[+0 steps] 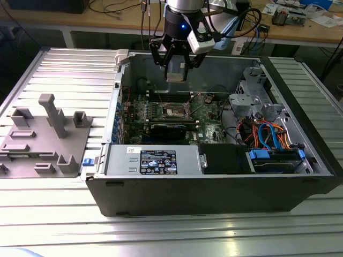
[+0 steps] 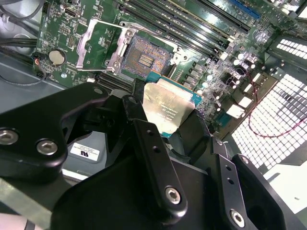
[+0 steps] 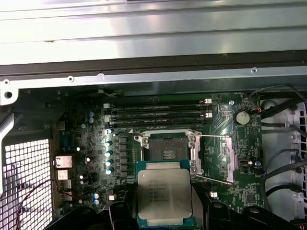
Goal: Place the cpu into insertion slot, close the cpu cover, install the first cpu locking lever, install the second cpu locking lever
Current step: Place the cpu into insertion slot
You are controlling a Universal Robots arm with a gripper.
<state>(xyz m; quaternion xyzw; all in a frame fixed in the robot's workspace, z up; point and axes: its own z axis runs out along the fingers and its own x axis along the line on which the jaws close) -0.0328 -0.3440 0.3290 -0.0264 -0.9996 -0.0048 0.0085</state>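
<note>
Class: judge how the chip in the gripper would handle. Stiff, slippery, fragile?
Probably stiff: the chip is a flat, metal-topped square, unbent in the gripper. Likely slippery: its top looks smooth and shiny. Probably light, being so thin.

Bright overhead light glares off the ribbed metal table (image 1: 64, 69).

Open computer case (image 1: 214, 193) sits beside grey fixture (image 1: 48, 134) on slatted table (image 1: 69, 69).
</note>
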